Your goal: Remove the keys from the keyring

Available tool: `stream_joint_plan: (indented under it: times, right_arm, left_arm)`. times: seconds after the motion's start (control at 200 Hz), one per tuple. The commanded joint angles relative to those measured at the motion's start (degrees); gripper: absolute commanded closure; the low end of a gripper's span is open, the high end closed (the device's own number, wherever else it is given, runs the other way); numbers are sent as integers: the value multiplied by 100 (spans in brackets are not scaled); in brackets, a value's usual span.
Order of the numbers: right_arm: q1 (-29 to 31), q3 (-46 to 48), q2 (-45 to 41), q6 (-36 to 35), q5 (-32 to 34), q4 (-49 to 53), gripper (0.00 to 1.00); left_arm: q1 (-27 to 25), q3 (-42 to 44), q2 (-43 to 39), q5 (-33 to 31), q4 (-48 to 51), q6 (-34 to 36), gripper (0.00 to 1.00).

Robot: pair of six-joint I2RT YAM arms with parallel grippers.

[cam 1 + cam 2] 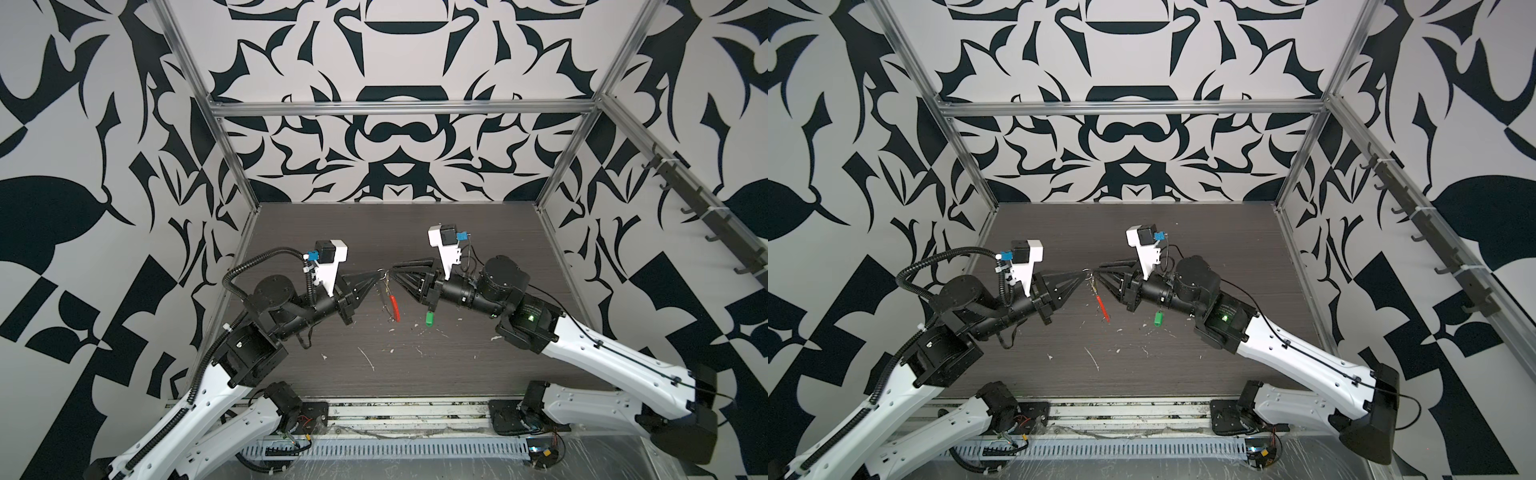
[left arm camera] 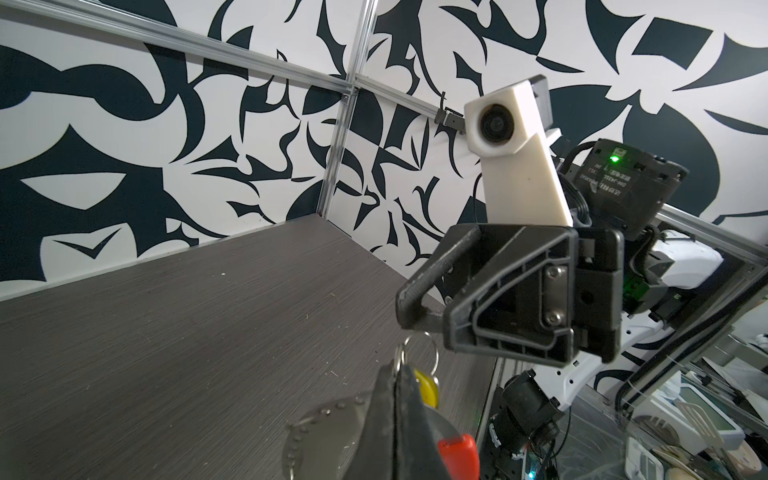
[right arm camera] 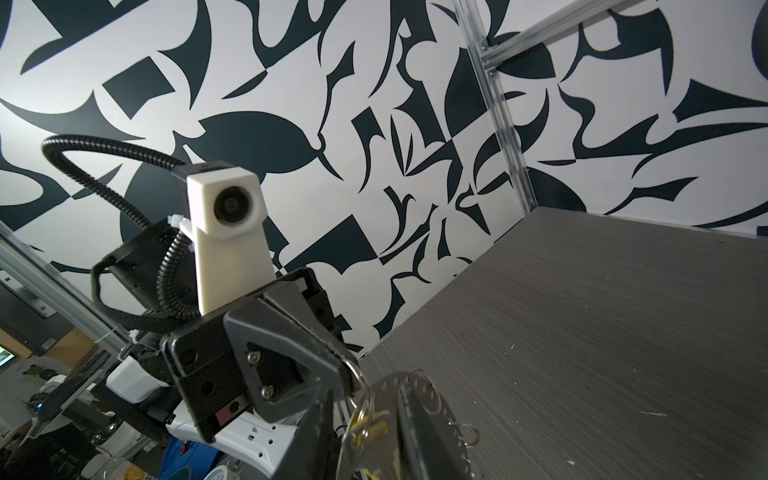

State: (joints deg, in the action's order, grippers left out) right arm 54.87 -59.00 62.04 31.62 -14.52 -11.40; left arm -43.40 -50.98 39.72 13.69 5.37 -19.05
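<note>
Above the middle of the dark wood-grain desk (image 1: 374, 232), the left gripper (image 1: 380, 273) pinches the thin silver wire keyring (image 2: 435, 355), from which a red-ended perforated strip (image 1: 395, 309) and a yellow plastic tag (image 2: 428, 390) hang. The right gripper (image 1: 393, 275) has its fingers (image 3: 415, 436) narrowly apart around that tag. The green plastic tag (image 1: 429, 319) lies on the desk, right of middle.

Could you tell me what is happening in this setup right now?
Two robot arms are taking keys off a keyring above the table. The left gripper is shut on the keyring, whose red-ended strip hangs down. The right gripper has its jaws open around the yellow key, which is on the keyring. The green key lies loose on the table.
</note>
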Motion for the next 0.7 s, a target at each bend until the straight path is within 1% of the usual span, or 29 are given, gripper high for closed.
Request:
stream_joint_plan:
  times: [0.0, 0.185, 0.29, 0.375, 0.525, 0.655, 0.7]
  right_arm:
    - [15, -226, -17, 0, 91, -153, 76]
    - [17, -200, 12, 76, 81, -153, 83]
    - [23, -183, 11, 116, 90, -152, 86]
    - [29, -181, 34, 167, 43, -182, 86]
    - [22, -191, 63, 239, -8, -187, 76]
    - [19, -199, 54, 233, -22, -190, 76]
    - [24, -207, 62, 248, -33, -194, 73]
  left_arm:
    - [-2, 18, -103, -42, -150, 28, 100]
    - [1, 36, -127, -79, -193, 33, 100]
    - [-2, 44, -140, -83, -218, 39, 100]
    - [-2, 53, -147, -86, -243, 42, 100]
    - [-2, 53, -148, -77, -258, 48, 100]
    - [-2, 58, -147, -73, -264, 50, 100]
    - [-2, 60, -143, -79, -264, 50, 100]
